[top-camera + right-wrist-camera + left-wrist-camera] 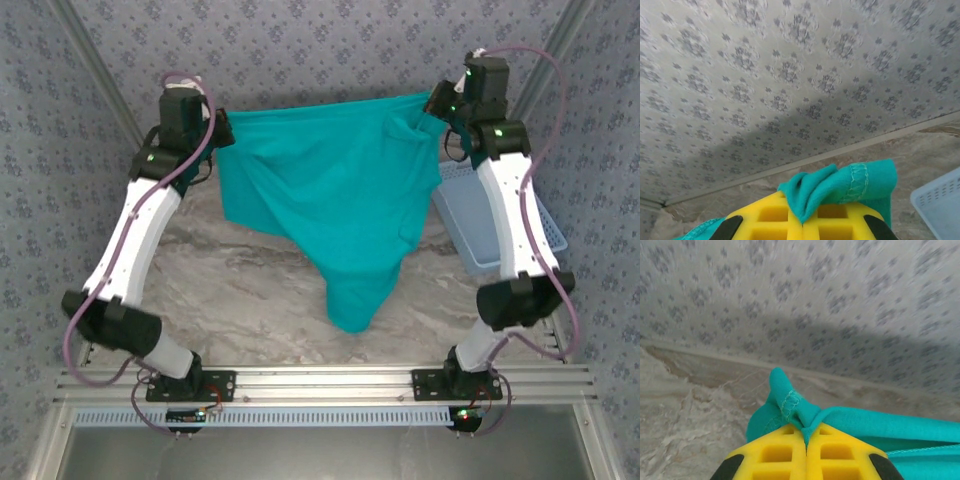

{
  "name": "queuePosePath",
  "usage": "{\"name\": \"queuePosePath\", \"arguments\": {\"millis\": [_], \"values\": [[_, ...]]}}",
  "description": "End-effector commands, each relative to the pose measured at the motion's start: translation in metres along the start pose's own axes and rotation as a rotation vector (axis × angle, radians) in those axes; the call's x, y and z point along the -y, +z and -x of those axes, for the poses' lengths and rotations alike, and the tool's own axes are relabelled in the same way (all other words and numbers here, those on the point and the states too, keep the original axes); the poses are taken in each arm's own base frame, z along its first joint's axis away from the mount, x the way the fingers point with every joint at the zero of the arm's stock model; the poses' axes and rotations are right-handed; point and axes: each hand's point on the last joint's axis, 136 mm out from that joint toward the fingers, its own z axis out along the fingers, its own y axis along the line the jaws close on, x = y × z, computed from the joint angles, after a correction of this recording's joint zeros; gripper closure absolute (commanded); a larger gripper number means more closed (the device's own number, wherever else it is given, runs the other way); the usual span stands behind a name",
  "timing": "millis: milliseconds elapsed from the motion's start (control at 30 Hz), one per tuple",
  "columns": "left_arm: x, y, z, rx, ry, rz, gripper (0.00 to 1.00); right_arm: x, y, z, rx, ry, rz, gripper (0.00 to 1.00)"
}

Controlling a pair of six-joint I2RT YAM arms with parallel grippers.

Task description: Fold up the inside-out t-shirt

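Note:
The inside-out t-shirt (330,190), plain teal-green cloth, hangs stretched between both arms above the marble table, its lower part drooping to a point near the table's middle. My left gripper (222,128) is shut on the shirt's left top corner; in the left wrist view a stitched hem (790,405) bunches out above the shut yellow fingers (775,452). My right gripper (440,103) is shut on the right top corner; in the right wrist view the teal cloth (840,187) with a stitched hem folds over the shut yellow fingers (840,220).
A light blue mesh basket (470,215) stands at the table's right, partly behind the right arm; its corner (940,205) shows in the right wrist view. Patterned walls enclose the back and sides. The marble tabletop (250,290) lies below the hanging cloth.

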Motion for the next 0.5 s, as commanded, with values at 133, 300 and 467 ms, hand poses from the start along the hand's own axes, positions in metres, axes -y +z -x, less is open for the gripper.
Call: {"name": "queuePosePath", "arguments": {"millis": [133, 300, 467], "values": [[0.019, -0.034, 0.07, 0.105, 0.065, -0.098, 1.0, -0.034, -0.049, 0.065, 0.149, -0.072, 0.106, 1.0], [0.016, -0.065, 0.074, 0.119, 0.072, -0.1, 1.0, -0.039, -0.084, 0.063, 0.158, -0.069, 0.126, 1.0], [-0.017, -0.052, -0.03, 0.003, -0.015, -0.094, 1.0, -0.022, -0.083, -0.023, 0.03, -0.058, 0.109, 1.0]]}}
